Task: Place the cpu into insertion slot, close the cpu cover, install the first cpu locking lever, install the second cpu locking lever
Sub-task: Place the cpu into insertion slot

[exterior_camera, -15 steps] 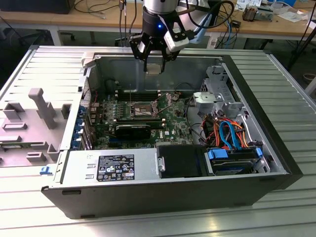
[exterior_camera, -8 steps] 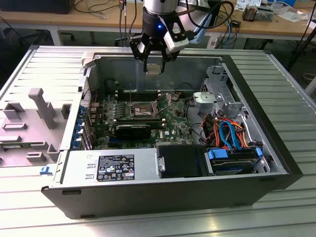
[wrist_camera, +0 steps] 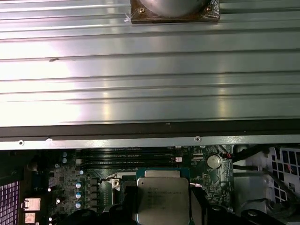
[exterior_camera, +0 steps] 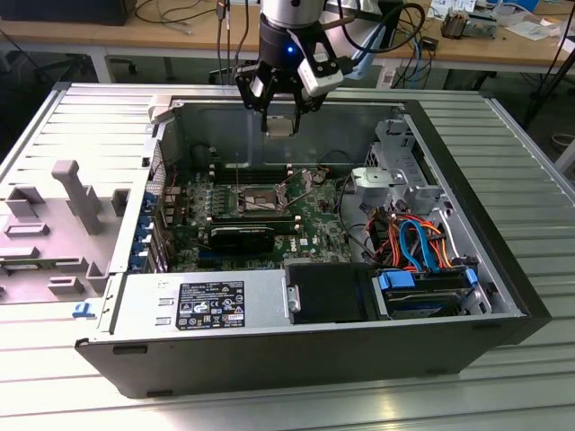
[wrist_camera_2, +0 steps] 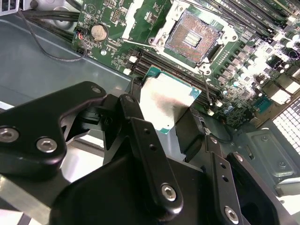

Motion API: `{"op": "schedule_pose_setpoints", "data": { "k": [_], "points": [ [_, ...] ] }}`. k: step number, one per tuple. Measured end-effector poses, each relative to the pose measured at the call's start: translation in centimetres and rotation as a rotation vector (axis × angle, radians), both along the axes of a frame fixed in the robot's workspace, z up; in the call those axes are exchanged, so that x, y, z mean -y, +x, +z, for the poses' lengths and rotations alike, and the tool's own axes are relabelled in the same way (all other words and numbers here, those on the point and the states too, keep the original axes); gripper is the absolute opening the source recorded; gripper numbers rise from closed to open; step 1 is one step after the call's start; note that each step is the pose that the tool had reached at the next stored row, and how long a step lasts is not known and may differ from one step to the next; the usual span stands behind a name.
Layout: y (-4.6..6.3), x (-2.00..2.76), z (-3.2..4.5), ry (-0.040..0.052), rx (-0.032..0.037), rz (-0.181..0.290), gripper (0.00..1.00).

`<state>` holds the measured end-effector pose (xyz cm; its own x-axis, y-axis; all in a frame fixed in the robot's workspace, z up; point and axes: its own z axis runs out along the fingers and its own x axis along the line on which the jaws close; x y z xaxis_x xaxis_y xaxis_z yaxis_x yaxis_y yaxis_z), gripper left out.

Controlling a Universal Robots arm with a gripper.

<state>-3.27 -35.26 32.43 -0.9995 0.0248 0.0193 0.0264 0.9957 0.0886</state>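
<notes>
My gripper (exterior_camera: 280, 115) hangs over the back of the open computer case, shut on the cpu (exterior_camera: 280, 127). The cpu (wrist_camera_2: 165, 104) is a silver-grey square with a green rim, held by its edges between two black fingers (wrist_camera_2: 137, 123). In the first wrist view the cpu (wrist_camera: 162, 197) hides part of the board beneath it. The insertion slot (wrist_camera_2: 193, 36) lies uncovered on the green circuit board, with its pale pin field in a silvery frame, apart from the cpu and below it. In the exterior view the insertion slot (exterior_camera: 257, 199) sits toward the front of the gripper. A thin locking lever (wrist_camera_2: 208, 89) stands up beside the slot.
Black memory slots (wrist_camera_2: 164, 63) run between the cpu and the socket. A black graphics card (exterior_camera: 243, 237) lies in front of the socket. Orange and blue cables (exterior_camera: 415, 241) fill the case at the exterior view's right. The case wall (exterior_camera: 269, 135) is close behind the gripper.
</notes>
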Motion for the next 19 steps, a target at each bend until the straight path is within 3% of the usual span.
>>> {"op": "schedule_pose_setpoints", "data": {
  "k": [18, 19],
  "points": [
    [-0.09, 0.08, -0.48, 0.0, 0.0, 0.0, 0.54],
    [-0.33, 0.22, -0.77, 0.0, 0.0, 0.0, 0.54]
  ]
}}
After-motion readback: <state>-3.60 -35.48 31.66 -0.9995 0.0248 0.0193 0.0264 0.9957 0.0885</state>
